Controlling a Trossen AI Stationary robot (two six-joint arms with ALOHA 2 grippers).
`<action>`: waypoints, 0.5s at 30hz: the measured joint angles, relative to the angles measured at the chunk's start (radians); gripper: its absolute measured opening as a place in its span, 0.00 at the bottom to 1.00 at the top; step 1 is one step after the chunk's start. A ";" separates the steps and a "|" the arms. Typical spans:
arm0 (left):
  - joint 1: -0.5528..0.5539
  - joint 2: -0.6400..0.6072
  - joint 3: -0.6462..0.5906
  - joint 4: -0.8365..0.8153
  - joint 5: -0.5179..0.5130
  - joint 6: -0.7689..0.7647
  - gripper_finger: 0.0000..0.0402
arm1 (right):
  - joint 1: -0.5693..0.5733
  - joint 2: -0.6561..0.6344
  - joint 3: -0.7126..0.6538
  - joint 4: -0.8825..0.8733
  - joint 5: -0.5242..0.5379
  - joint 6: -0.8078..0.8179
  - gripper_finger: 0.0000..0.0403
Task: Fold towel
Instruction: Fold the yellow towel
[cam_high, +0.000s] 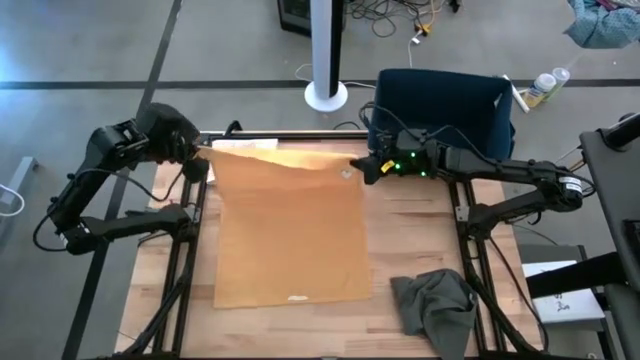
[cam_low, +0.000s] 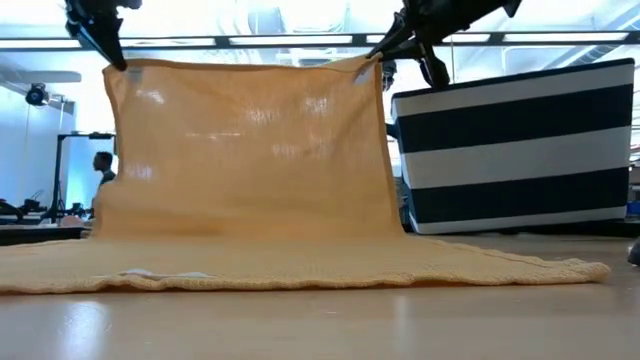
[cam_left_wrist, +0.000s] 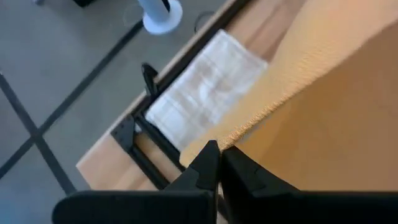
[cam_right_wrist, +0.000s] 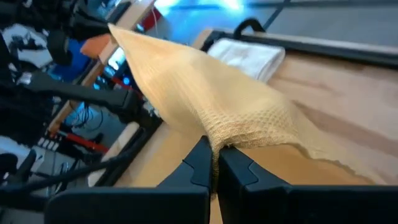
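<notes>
Holding up the far edge of an orange towel (cam_high: 290, 235), two dark robot arms work side by side at a wooden table (cam_high: 420, 235). On the left, the left gripper (cam_high: 197, 146) has its fingers pinched tight on the towel's far left corner, raised above the tabletop. Between the arms, the towel's far edge runs nearly taut, and the cloth hangs from it like a curtain before spreading flat toward the near edge of the table; the level view shows this upright sheet clearly. On the right, the right gripper (cam_high: 362, 168) is likewise clamped on the far right corner at about the same height. Lifting both corners together likely keeps the edge straight so it can be carried over the near half for the first fold. A folded white cloth (cam_high: 245, 146) lies behind the towel. Farther right, a crumpled grey cloth (cam_high: 435, 305) sits near the table's front corner, and a striped bin (cam_high: 445, 100) stands behind the table.
</notes>
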 joint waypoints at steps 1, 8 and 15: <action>0.000 -0.006 -0.004 -0.016 0.006 0.000 0.00 | 0.009 0.000 0.000 -0.013 -0.003 0.007 0.01; 0.000 -0.091 -0.051 -0.130 0.209 -0.052 0.00 | 0.109 -0.006 -0.002 -0.118 -0.029 0.079 0.01; 0.000 -0.203 -0.124 -0.142 0.411 -0.119 0.00 | 0.207 -0.014 -0.002 -0.179 -0.029 0.152 0.01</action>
